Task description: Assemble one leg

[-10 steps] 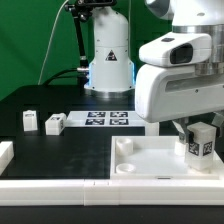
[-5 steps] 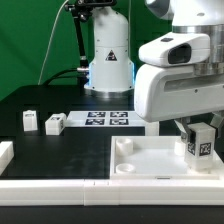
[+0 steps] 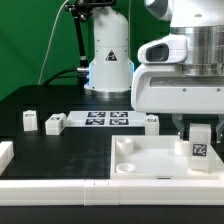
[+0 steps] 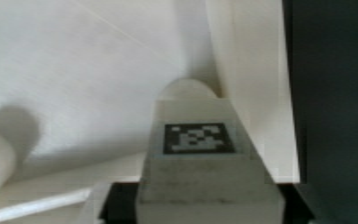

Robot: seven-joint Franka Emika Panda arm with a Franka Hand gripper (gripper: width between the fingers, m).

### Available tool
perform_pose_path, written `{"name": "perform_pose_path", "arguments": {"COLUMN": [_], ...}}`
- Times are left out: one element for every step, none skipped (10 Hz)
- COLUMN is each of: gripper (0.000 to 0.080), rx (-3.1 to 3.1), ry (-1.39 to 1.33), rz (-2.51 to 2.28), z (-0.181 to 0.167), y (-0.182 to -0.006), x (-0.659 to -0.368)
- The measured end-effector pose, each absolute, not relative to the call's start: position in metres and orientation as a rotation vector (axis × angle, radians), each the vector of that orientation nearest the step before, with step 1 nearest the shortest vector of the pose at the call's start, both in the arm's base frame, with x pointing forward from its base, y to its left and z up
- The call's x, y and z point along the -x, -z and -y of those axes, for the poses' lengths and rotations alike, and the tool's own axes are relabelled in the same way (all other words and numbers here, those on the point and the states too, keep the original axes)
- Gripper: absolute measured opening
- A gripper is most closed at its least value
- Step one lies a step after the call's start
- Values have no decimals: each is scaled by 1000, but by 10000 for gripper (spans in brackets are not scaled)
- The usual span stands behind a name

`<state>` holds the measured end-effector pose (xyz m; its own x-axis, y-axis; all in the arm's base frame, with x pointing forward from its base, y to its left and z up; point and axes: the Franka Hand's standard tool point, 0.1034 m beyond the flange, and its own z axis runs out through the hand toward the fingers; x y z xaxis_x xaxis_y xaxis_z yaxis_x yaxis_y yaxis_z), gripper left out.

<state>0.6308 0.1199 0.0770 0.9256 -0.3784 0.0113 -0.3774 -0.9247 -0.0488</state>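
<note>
The gripper [image 3: 199, 131] is clenched on the leg [image 3: 200, 146], a small white block with a black-and-white square tag on the face turned toward the exterior camera. The leg stands upright between the two fingers, and its tagged lower part shows below them. In the wrist view the leg [image 4: 197, 140] fills the middle of the picture, with a dark finger [image 4: 126, 202] pressed against each side.

Below the leg lies a large white square tray-like panel [image 3: 150, 163] with a raised rim. The leg is over the part of it toward the exterior view's right, close to its side edge. Whether the leg's lower end touches the panel floor cannot be told. The wrist view shows the panel [image 4: 87, 60] around the leg, and the black table [image 4: 336, 80] begins just past the panel's edge.

Behind the panel, on the black table [image 3: 60, 150], lies the marker board [image 3: 108, 119]. To the exterior view's left of it stand two small white blocks, one [image 3: 30, 120] near the other [image 3: 55, 123]. A further small white piece [image 3: 152, 121] sits at the board's other end, beside the arm's bulky white wrist [image 3: 180, 90]. The arm's base [image 3: 108, 60] rises at the back before a green backdrop [image 3: 30, 40]
</note>
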Motion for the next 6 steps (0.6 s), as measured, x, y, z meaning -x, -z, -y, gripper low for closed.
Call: {"name": "perform_pose_path", "arguments": {"gripper": [291,291,291,291,291,291], "rx": [2993,2935,2878,2828,2790,2767], "ry": [28,26,22,17,14,14], "rz": [-797,-995,-1148,-1257,-1337,-1385], "z": [-120,-120,-119,-119,-119,-119], "y": [-77,-77,-77,-77,-77,-77], "x": [-631,-631,-631,-631,-631,-631]}}
